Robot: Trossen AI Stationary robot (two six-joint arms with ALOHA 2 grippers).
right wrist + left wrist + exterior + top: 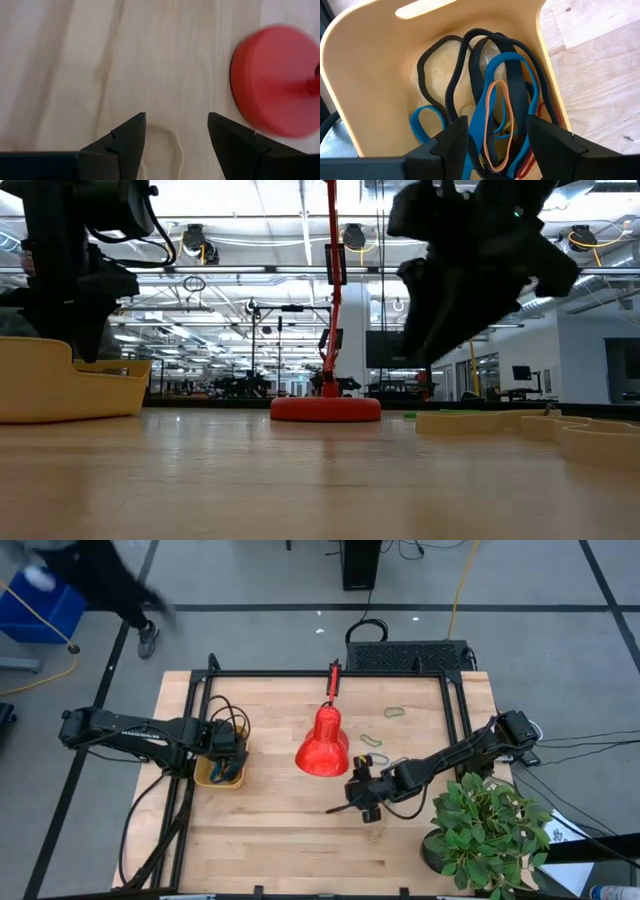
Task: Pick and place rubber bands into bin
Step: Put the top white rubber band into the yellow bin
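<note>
Left end effector (pixel 495 145), fingers apart, hangs over smooth yellow bin (pixel 370 75) w/ floppy black, blue, orange rubber bands (pixel 497 95) inside. Right end effector (pixel 175 137), also spread, above wood-grain table (pixel 75 60) near round red lamp base (pixel 277 80).

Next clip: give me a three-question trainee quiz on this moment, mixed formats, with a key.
1. True or false: the left pincer hangs open over the bin.
2. The band under the right pincer is: A black, B tan, C blue.
3. Fill in: the red lamp stands between the bin and the ____ pincer.

Key: 1 true; 2 B; 3 right.
</note>
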